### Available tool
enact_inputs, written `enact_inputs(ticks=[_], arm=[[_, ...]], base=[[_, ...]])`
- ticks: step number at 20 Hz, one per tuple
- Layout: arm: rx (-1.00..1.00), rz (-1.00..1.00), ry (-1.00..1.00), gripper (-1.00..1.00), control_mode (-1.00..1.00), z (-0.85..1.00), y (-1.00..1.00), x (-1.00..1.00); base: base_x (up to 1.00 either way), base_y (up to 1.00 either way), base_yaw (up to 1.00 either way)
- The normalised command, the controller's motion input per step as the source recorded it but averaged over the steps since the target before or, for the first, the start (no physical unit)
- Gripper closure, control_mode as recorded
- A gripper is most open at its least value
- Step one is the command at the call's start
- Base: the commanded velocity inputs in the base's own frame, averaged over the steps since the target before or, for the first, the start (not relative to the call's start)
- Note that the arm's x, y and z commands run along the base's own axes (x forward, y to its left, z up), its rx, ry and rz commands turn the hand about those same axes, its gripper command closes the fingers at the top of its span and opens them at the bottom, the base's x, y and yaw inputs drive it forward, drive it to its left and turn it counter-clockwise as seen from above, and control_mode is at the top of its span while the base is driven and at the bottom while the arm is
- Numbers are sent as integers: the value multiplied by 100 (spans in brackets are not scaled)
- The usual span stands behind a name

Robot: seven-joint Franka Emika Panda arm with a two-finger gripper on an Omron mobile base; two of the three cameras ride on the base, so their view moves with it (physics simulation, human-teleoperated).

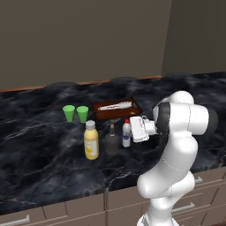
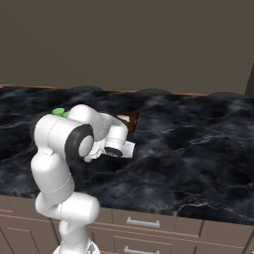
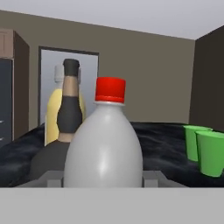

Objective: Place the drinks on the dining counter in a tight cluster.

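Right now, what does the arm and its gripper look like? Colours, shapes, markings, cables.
The arm is glossy white, built of rounded tubular links with bulbous elbows, and has dark grey to black bands at the joints. The gripper is a boxy white hand; in the hand view its two fingertips look small and grey. No cables, logos or markings are visible.

green cups point(image 1: 75, 113) and tray point(image 1: 117, 108) crowd behind bottles point(image 1: 110, 137).

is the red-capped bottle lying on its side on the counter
No, the white red-capped bottle stands upright on the dining counter, beside the dark grey bottle.
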Motion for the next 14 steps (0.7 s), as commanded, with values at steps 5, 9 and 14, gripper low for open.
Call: enact_inputs(ticks=[5, 9, 14], arm=[[0, -5, 0, 100, -100, -8, 19, -14], [-3, -5, 0, 100, -100, -20, 8, -1], [-4, -3, 0, -100, -100, -23, -1, -1]], base=[[0, 0, 0], [0, 0, 0], [0, 0, 0]])
